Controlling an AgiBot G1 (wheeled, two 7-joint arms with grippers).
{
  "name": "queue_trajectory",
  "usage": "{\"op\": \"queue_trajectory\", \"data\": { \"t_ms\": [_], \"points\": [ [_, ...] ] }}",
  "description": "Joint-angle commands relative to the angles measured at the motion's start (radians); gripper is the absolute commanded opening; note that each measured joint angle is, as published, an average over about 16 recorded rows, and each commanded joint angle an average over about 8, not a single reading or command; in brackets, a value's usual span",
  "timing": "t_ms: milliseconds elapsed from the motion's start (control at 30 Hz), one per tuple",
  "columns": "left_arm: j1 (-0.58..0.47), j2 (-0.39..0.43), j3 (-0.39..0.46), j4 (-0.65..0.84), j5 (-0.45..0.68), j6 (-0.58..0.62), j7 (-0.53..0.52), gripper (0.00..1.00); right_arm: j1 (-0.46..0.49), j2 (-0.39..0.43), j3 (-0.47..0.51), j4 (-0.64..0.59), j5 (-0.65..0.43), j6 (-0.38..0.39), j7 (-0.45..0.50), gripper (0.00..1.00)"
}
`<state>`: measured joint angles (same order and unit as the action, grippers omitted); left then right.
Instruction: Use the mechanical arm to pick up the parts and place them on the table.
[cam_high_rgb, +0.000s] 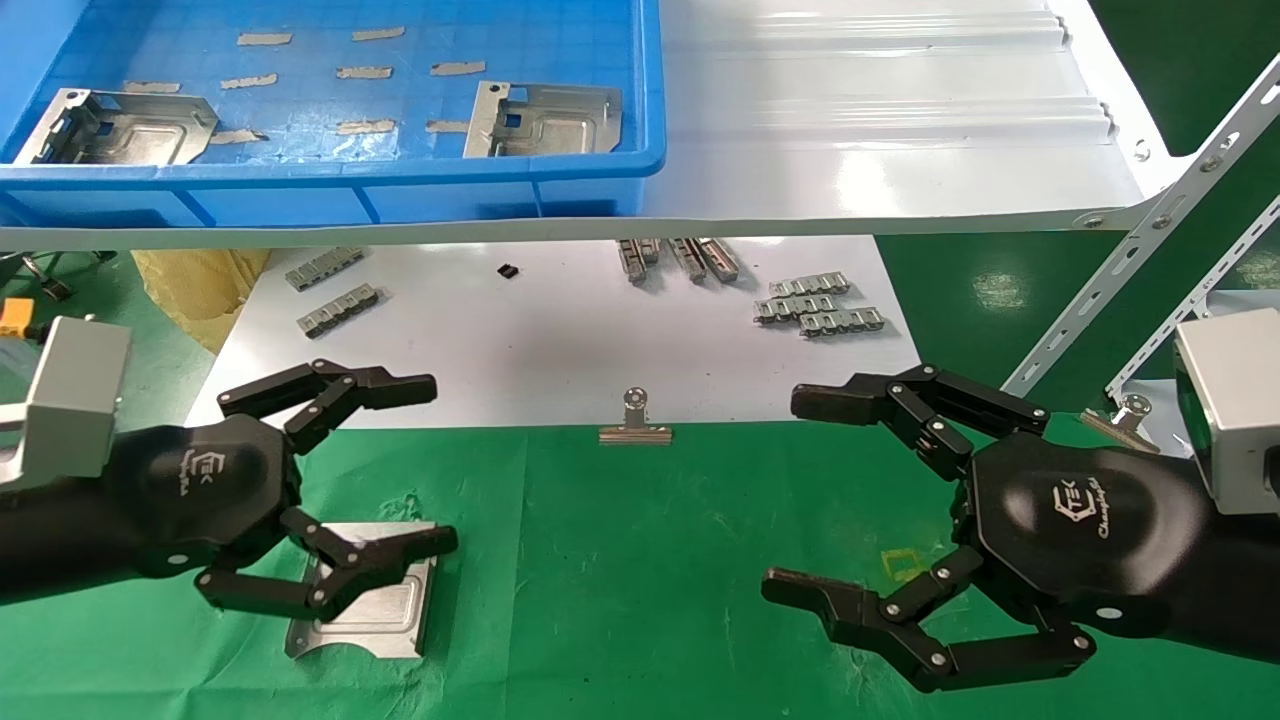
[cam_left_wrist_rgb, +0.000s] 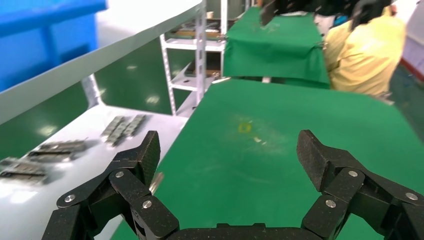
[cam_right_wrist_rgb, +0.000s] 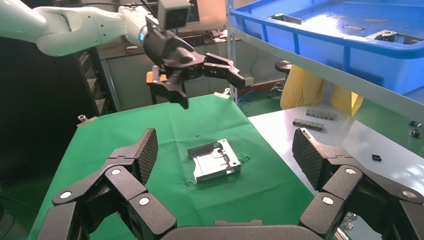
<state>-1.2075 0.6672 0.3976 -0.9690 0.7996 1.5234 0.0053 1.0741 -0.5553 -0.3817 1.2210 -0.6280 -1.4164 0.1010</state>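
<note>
One silvery part lies flat on the green table; the right wrist view shows the same part alone on the cloth. My left gripper hovers above it, open and holding nothing, and its lower finger overlaps the part in the head view. Seen from the right wrist, the left gripper is raised well clear of the part. My right gripper is open and empty over the table's right side. Two more parts rest in the blue bin on the shelf.
A glossy white board behind the cloth carries grey link strips and a binder clip at its front edge. A white shelf overhangs it, with a slotted metal brace at the right.
</note>
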Motion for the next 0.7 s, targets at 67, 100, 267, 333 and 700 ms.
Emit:
{"op": "queue_trajectory", "data": {
  "t_ms": [67, 100, 267, 333, 700],
  "points": [
    [0.026, -0.011, -0.023, -0.062, -0.014, -0.005, -0.038, 1.00, 0.000, 0.000, 0.000, 0.000, 0.000, 0.000, 0.000, 1.00],
    [0.035, -0.015, -0.031, -0.083, -0.018, -0.007, -0.051, 1.00, 0.000, 0.000, 0.000, 0.000, 0.000, 0.000, 0.000, 1.00],
    [0.078, -0.033, -0.070, -0.186, -0.041, -0.016, -0.114, 1.00, 0.000, 0.000, 0.000, 0.000, 0.000, 0.000, 0.000, 1.00],
    [0.096, -0.040, -0.085, -0.227, -0.050, -0.020, -0.139, 1.00, 0.000, 0.000, 0.000, 0.000, 0.000, 0.000, 0.000, 1.00],
    [0.151, -0.063, -0.134, -0.358, -0.079, -0.031, -0.208, 1.00, 0.000, 0.000, 0.000, 0.000, 0.000, 0.000, 0.000, 1.00]
  ]
}}
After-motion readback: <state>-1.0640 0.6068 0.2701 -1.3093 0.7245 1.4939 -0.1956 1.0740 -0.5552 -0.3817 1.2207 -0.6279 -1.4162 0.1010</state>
